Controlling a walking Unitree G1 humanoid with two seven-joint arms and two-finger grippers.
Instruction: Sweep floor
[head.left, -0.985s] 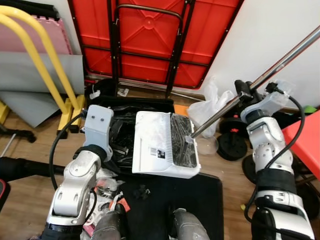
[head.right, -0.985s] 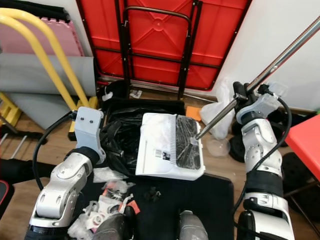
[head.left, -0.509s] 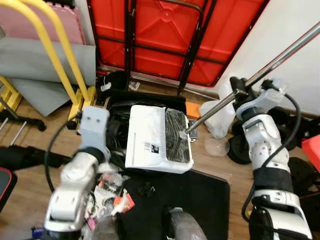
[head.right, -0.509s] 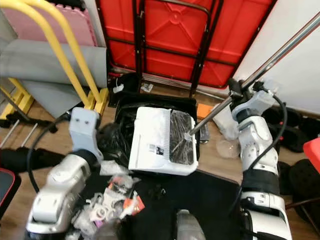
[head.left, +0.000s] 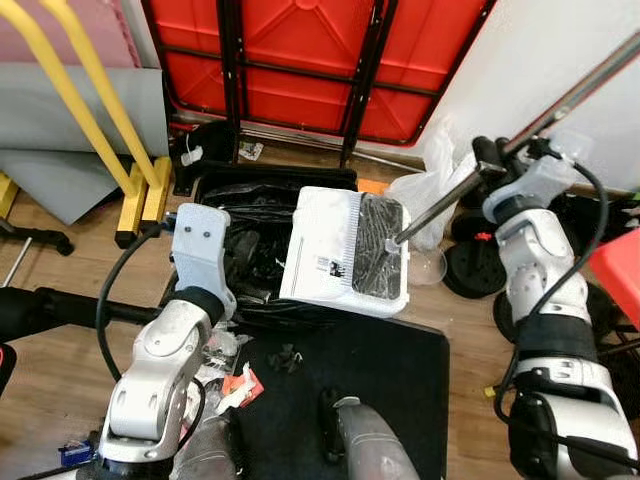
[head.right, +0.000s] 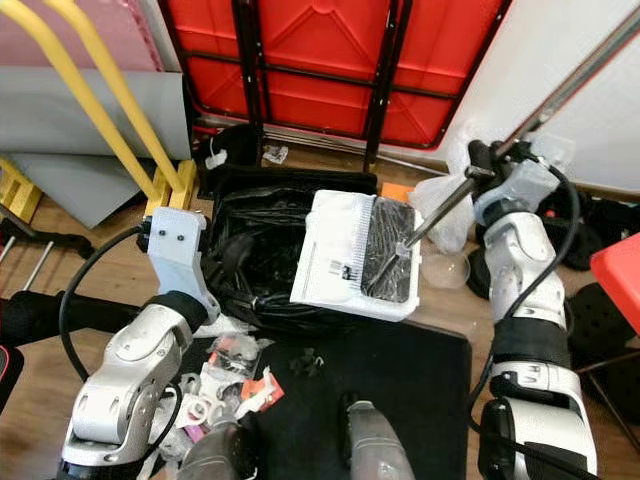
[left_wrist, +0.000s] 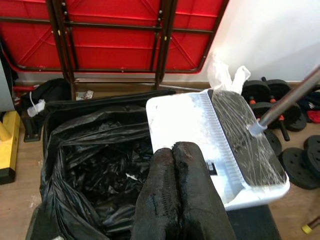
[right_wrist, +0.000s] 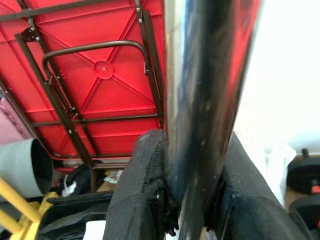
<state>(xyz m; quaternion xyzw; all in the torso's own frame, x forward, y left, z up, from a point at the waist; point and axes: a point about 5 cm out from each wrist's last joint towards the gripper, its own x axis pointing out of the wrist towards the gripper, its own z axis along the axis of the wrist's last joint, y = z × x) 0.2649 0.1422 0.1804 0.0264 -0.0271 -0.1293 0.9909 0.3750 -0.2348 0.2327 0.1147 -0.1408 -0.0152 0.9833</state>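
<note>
the white dustpan (head.left: 345, 252) hangs tilted over the open black bin bag (head.right: 255, 262), its pan end held in the air above the bag's rim on the side nearest the dumbbell weights (head.left: 472, 283), with a dark load under clear film in its tray. a metal pole (head.left: 520, 143) rises from the dustpan's dark end, slanting up and away toward the white wall. the right tool (right_wrist: 192, 197) is clamped on that pole well above the dustpan, both black fingers (right_wrist: 137, 190) pressed against the shiny shaft. the left tool (left_wrist: 181, 192) has its two fingers pressed together with nothing seen between them; it hangs above the near rim of the bin bag, just beside the dustpan's white back edge but not seen touching it. the bag sits in a low black frame on the wooden floor (head.left: 60, 360). beyond the bag a red folded table (head.left: 300, 60) leans upright against the wall, and yellow bars (head.left: 100, 120) stand off to the bag's other side. on the robot's side of the bag lies a black mat (head.left: 400, 400), and small scraps of litter (head.right: 235, 385) lie scattered between the mat and the bag. a clear plastic bag (head.left: 430, 190) sits between the dustpan and the weights
</note>
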